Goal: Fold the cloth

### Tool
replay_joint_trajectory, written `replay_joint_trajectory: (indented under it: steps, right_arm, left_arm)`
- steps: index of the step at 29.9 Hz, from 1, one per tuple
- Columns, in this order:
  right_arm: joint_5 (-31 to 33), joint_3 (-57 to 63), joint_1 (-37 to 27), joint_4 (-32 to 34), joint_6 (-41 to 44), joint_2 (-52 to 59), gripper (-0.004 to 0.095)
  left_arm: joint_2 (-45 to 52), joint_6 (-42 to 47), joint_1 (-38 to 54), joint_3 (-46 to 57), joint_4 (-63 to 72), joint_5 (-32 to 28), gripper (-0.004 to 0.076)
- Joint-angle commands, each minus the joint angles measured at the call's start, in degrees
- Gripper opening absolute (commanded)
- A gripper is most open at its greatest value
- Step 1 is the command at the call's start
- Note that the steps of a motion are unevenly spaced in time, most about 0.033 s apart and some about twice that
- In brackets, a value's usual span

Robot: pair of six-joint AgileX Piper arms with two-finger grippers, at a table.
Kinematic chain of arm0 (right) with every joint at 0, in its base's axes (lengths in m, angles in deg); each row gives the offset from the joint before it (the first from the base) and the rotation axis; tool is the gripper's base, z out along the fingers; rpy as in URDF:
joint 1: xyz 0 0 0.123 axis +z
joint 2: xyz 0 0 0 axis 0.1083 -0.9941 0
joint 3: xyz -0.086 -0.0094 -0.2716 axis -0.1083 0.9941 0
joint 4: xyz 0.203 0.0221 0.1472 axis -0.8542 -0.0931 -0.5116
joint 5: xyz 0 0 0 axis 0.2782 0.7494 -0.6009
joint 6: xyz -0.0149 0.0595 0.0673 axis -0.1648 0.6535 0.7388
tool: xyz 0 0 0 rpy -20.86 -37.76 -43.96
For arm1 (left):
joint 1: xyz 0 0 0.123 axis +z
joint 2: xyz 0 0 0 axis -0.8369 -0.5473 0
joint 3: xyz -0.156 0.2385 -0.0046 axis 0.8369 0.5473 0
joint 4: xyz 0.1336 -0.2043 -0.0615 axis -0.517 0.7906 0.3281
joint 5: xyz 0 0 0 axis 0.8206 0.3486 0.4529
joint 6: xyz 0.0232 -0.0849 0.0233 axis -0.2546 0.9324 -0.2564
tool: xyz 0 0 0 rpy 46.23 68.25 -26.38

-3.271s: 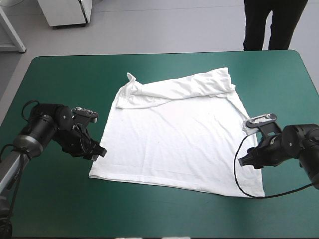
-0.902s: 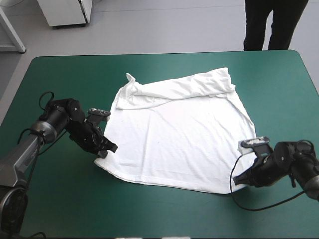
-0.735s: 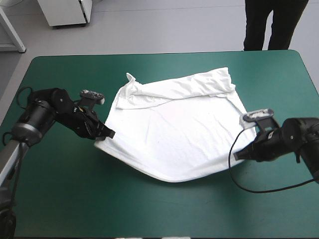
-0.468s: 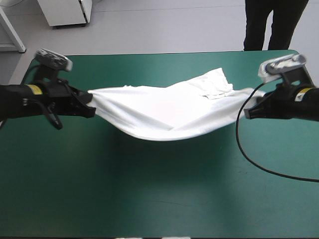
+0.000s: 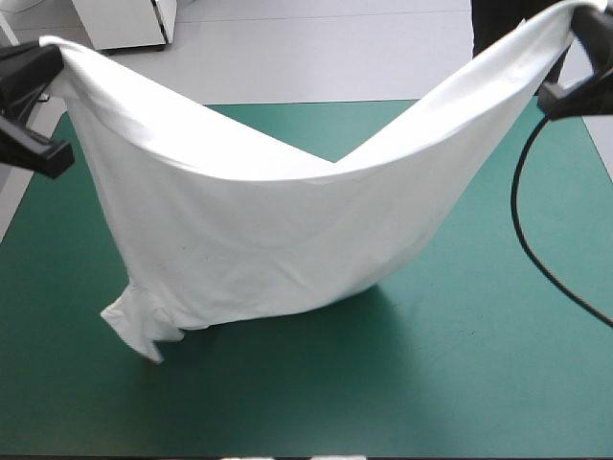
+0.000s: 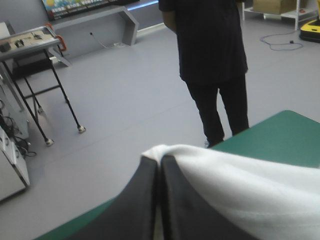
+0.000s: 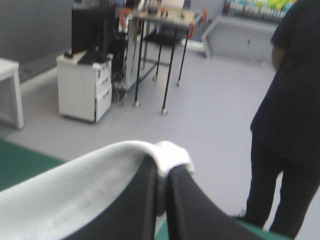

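T-shirt (image 5: 268,230): white, lifted off the table (image 5: 460,374) and suspended as one sheet between the two grippers.

Left gripper (image 6: 159,160): held high above the table's left side. In the left wrist view the two black fingers meet in a narrow pointed arch. A fold of white fabric is clamped at the tips and runs away from the gripper to one side. State: closed on one corner of the T-shirt.

Right gripper (image 7: 162,167): held high above the table's right side. In the right wrist view the black fingers stand all but together. A small wad of white fabric sits pinched at their tips, and a hemmed edge with a visible stitch line leads off from it. State: closed on the opposite corner of the T-shirt.

Position of the fabric: the upper edge runs from one held corner to the other and sags in a deep curve. Its lowest point lies above the middle of the table, toward the far edge. Below this edge the sheet hangs as a broad, smooth panel, deeper toward the table's left edge. The lowest part is a small bunched flap over the table's near left quarter. Whether this flap touches the teal-green cover cannot be determined. The cover shows on the table's right half and along its near edge.
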Motion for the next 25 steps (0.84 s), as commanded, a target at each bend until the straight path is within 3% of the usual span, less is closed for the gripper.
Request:
replay_joint_trajectory:
  steps: [1, 7, 16, 25]
  right_arm:
    - [-14.60, -5.22, 0.11, 0.82, -1.56, -3.30, -0.0019]
    - [-26.80, -13.44, 0.00, 4.37, -1.56, -13.32, -0.0019]
    - [-40.15, -33.26, -0.84, 4.99, -1.69, -33.32, -0.0019]
    - [-56.54, -42.57, -5.73, 4.46, -1.54, -43.73, -0.0019]
  left_arm:
    - [-4.13, -1.87, -0.32, -4.73, -0.81, -9.80, -0.0009]
    - [-11.58, -4.79, -0.32, -9.39, -3.98, -29.40, -0.0009]
    - [-27.69, -6.56, -0.32, -15.84, -7.34, -57.03, -0.0008]
    - [-40.00, -9.78, 0.36, -31.79, -7.34, -69.81, -0.0008]
